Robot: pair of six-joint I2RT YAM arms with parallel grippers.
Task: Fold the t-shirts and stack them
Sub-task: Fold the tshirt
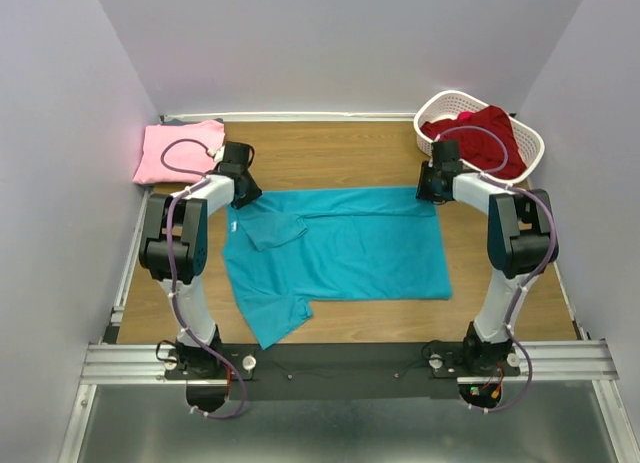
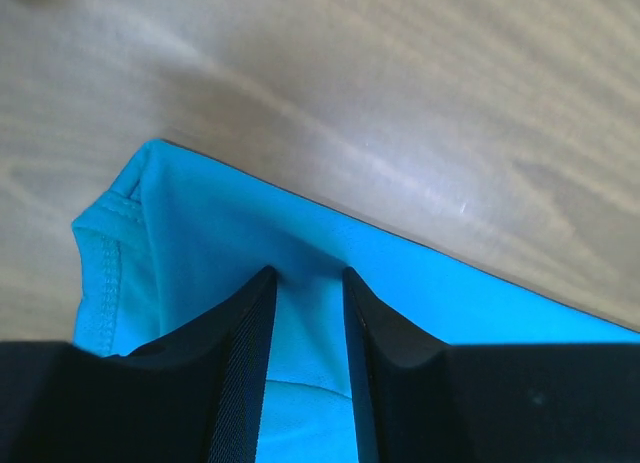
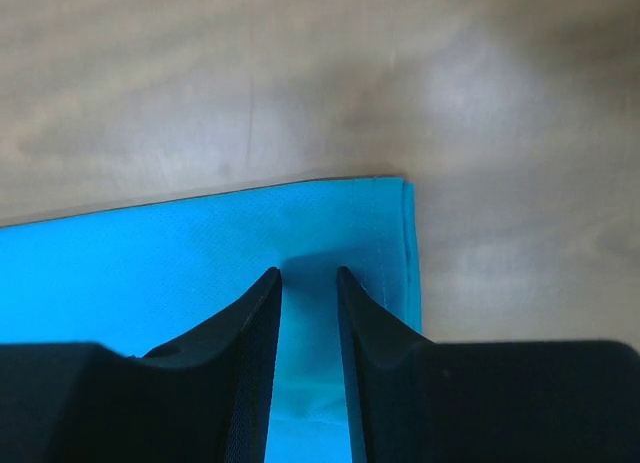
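A teal t-shirt (image 1: 350,253) lies spread across the wooden table, with one sleeve folded in on its left part. My left gripper (image 1: 243,193) is down on its far left corner. In the left wrist view the jaws (image 2: 307,273) stand a little apart, with teal cloth (image 2: 200,233) lying between and under them. My right gripper (image 1: 430,191) is down on the far right corner. Its jaws (image 3: 307,273) are also a little apart over flat cloth, just inside the hem (image 3: 395,223). A folded pink t-shirt (image 1: 178,151) lies at the far left. A dark red t-shirt (image 1: 485,133) sits bunched in the basket.
The white slotted basket (image 1: 432,108) stands at the far right corner, close behind the right gripper. Purple walls enclose the table (image 1: 330,148) on three sides. Both arm bases are fixed to a metal rail (image 1: 340,361) at the near edge.
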